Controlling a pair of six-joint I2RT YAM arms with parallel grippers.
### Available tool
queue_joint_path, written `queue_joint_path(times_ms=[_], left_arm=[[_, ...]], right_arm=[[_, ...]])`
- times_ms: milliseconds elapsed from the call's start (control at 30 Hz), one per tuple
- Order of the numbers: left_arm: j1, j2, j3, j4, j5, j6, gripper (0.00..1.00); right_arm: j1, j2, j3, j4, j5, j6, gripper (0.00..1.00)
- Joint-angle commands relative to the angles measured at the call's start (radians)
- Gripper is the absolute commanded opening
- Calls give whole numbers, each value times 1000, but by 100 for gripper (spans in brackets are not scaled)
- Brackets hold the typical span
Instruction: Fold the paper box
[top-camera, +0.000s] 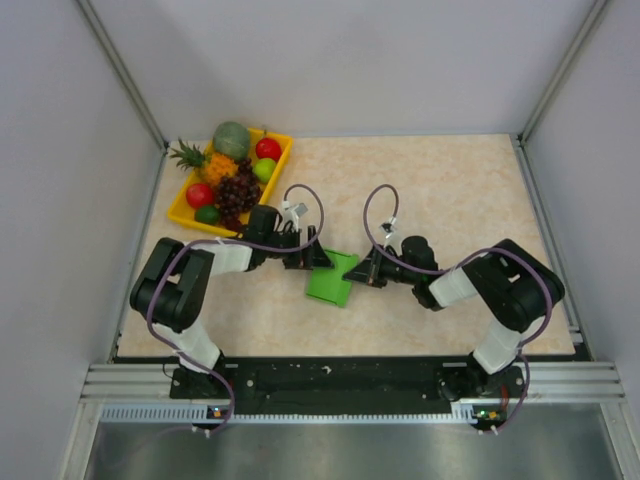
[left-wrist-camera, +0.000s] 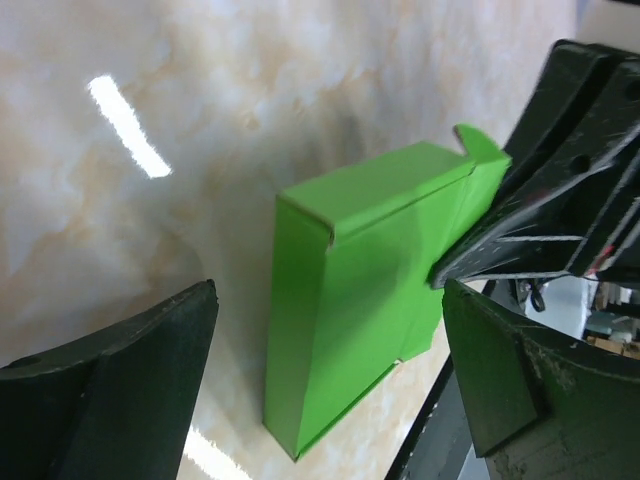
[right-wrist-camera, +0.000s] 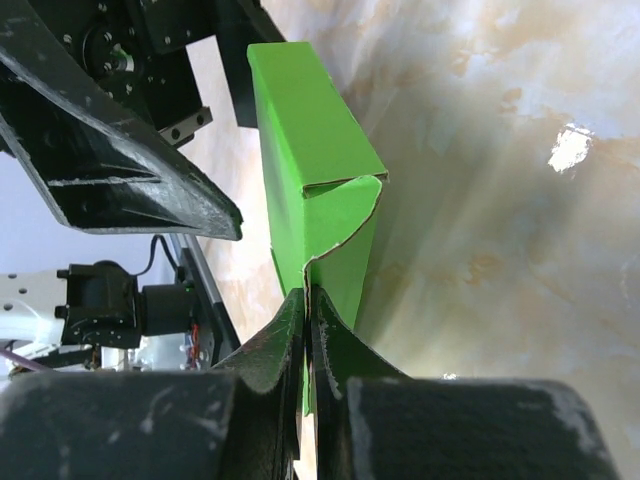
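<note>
Right gripper (right-wrist-camera: 305, 310) is clamped on a flap of the box (right-wrist-camera: 315, 140). Lengthwise, the box is framed by the left gripper (left-wrist-camera: 328, 300), spread wide.

The paper box (top-camera: 331, 280) lay in the middle of the tabletop (top-camera: 470, 190), closed in from two sides. The left tool (top-camera: 315, 260) stood over its far-left edge with jaws wide apart, and the right tool (top-camera: 360, 272) pinched its right flap. Almost no gap remained between the two tools. The fruit tray (top-camera: 176, 212) blocked the far-left corner, close behind the left arm. The right half, the far side and the near strip of the tabletop were free. The walls (top-camera: 70, 200) bounded the sides.
</note>
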Motion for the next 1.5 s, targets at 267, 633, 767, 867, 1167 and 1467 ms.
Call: queue_joint_path(times_ms=[267,633,767,867,1167,1467], left_arm=[[8,63,-116,611,261,-205,68],[16,120,-222,1032,360,-469,42],[17,118,-243,1153,378,-578,41],[17,112,-254,1237,395,-645,41],[1,92,-282,1416,412,-791,40],[-15,40,-265,1345,389,-753,45]], right_arm=[[-26,52,1,144,-87,-2,1],[-45,-31,-36,132,-153,-31,19],[-51,-60,-80,201,-175,2,38],[-51,-66,-105,294,-196,50,48],[-46,-20,-93,599,-236,239,54],[-20,-46,-97,640,-193,335,29]])
